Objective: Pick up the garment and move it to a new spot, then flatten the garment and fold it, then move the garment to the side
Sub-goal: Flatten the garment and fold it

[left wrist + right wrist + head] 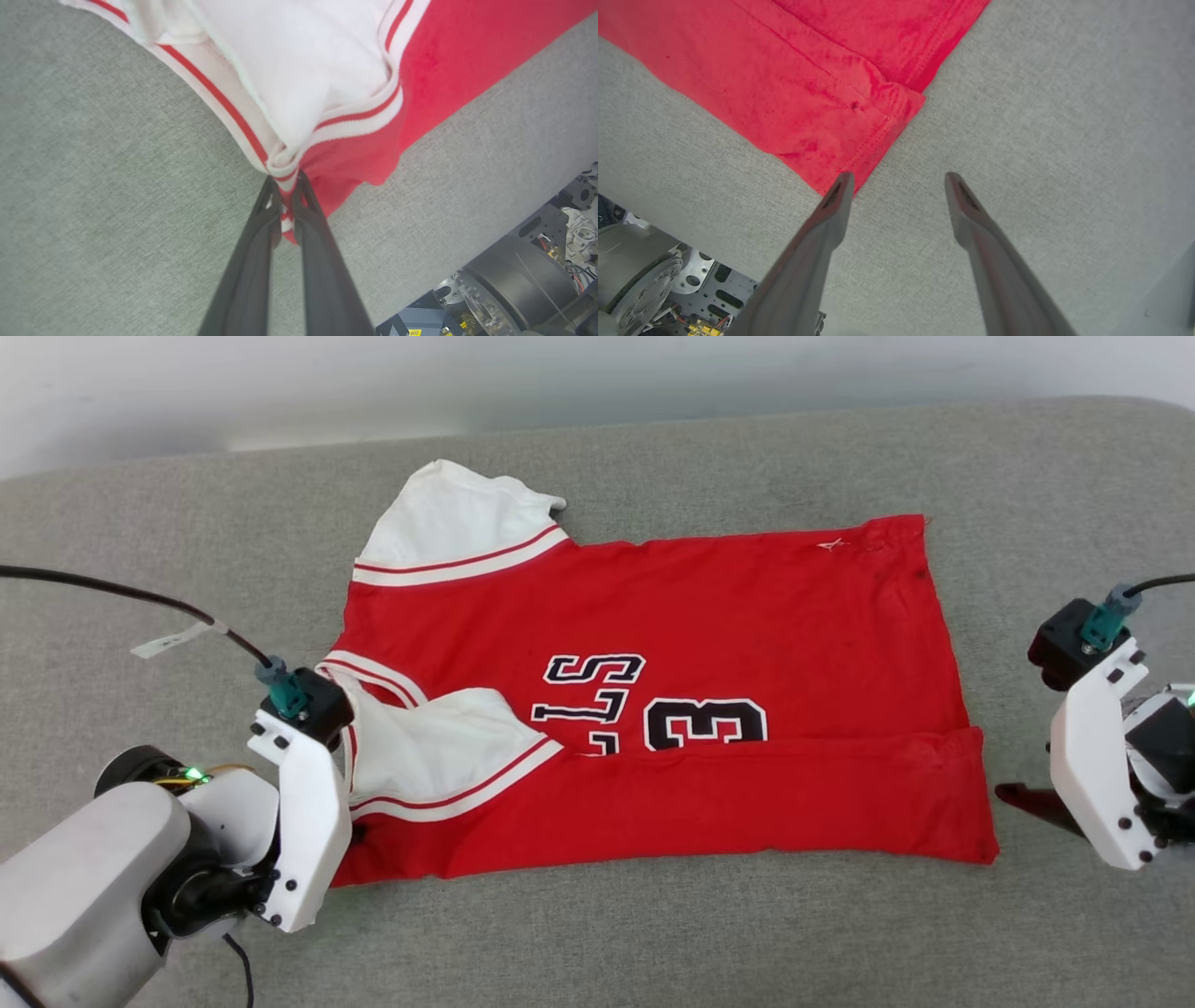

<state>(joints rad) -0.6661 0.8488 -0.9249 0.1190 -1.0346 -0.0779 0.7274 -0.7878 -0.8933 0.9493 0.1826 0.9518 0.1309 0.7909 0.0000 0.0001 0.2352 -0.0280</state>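
The garment [709, 616], a red jersey with white sleeves, lies spread on the grey cushion, its collar toward my left. Its near edge is folded up over the black letters and the number 3 [705, 723]. The near sleeve [439, 742] lies folded onto the front, and the far sleeve [457, 523] sticks out at the back. My left gripper [347, 821] is shut on the striped trim [280, 161] at the garment's [299, 70] left corner. My right gripper [900, 179] is open just off the garment's [822, 79] near right hem corner, and one dark finger [1027, 800] points at that corner.
The grey fabric surface [597, 933] stretches wide around the garment, with a pale wall [560, 373] behind it. A black cable [112, 590] runs to my left wrist. My own base [514, 280] shows past the surface's near edge.
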